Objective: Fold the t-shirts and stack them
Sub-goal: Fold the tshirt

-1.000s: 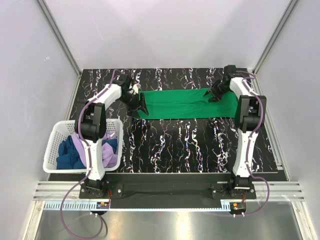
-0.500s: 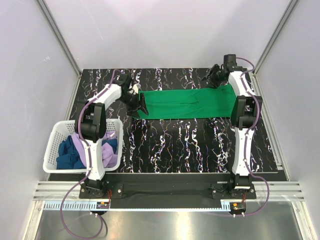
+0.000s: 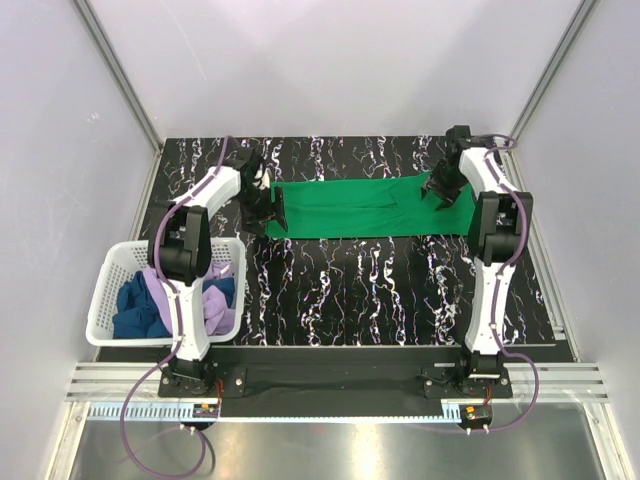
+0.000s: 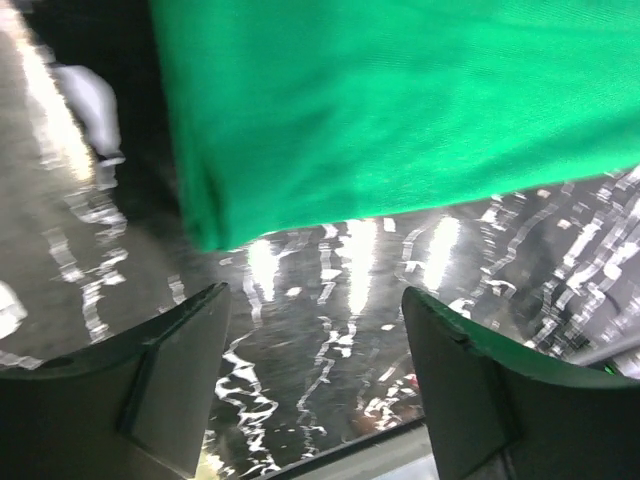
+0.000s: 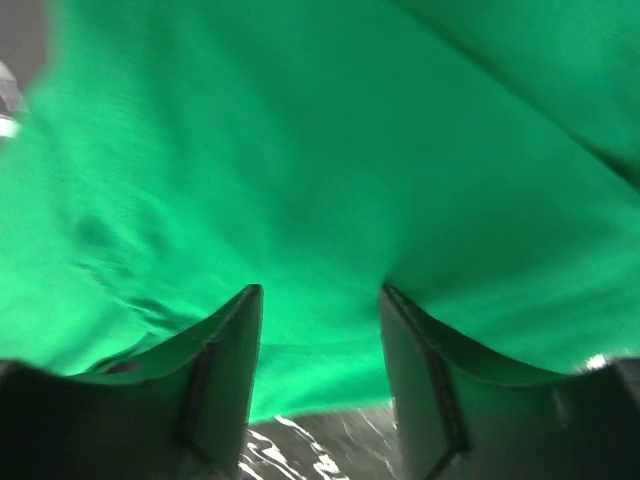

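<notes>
One green t-shirt (image 3: 370, 208) lies flat at 12 o'clock on the counter (image 3: 350, 300). Its long axis runs 9-to-3, and its near edge borders bare marbled surface toward 6 o'clock. The left tool (image 3: 272, 214) is at the shirt's 9 o'clock end, fingers apart, gripping nothing. The right tool (image 3: 438, 194) is over the 3 o'clock end, fingers apart above the cloth. One basket (image 3: 98, 300) at 8 o'clock holds one lilac t-shirt (image 3: 222, 314) and one dark blue t-shirt (image 3: 135, 310).
</notes>
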`<state>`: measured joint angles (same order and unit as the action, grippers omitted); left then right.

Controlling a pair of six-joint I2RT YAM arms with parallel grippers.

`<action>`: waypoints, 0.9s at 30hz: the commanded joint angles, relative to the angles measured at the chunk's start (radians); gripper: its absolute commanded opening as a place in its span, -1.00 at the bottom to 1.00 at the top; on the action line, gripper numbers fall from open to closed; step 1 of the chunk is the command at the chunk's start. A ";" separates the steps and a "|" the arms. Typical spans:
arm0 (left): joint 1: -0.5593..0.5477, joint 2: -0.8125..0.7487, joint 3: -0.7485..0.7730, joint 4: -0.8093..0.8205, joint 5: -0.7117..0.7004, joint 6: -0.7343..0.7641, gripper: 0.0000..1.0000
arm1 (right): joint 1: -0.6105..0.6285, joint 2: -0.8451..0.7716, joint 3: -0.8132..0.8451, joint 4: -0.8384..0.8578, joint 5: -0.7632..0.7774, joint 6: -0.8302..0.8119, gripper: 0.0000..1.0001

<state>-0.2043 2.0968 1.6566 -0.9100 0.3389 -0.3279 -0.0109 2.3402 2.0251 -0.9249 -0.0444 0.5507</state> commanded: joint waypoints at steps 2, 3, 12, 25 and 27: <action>0.006 -0.090 0.060 -0.016 -0.109 0.013 0.52 | 0.005 -0.147 0.000 -0.126 0.190 0.090 0.26; 0.006 -0.092 0.068 -0.017 -0.106 0.012 0.53 | 0.005 -0.150 0.003 -0.140 0.213 0.125 0.48; -0.023 -0.138 0.055 -0.003 -0.117 0.036 0.53 | 0.120 0.037 0.349 -0.284 0.271 0.330 0.74; -0.004 -0.326 -0.115 0.048 -0.180 0.001 0.56 | 0.436 0.126 0.477 -0.134 0.292 0.228 0.52; 0.003 -0.354 -0.145 0.059 -0.169 0.000 0.54 | 0.491 0.126 0.442 -0.045 0.226 0.180 0.06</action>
<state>-0.2150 1.7973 1.5459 -0.8989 0.1810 -0.3206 0.4362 2.4565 2.4813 -1.1007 0.2375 0.8093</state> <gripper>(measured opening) 0.776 0.619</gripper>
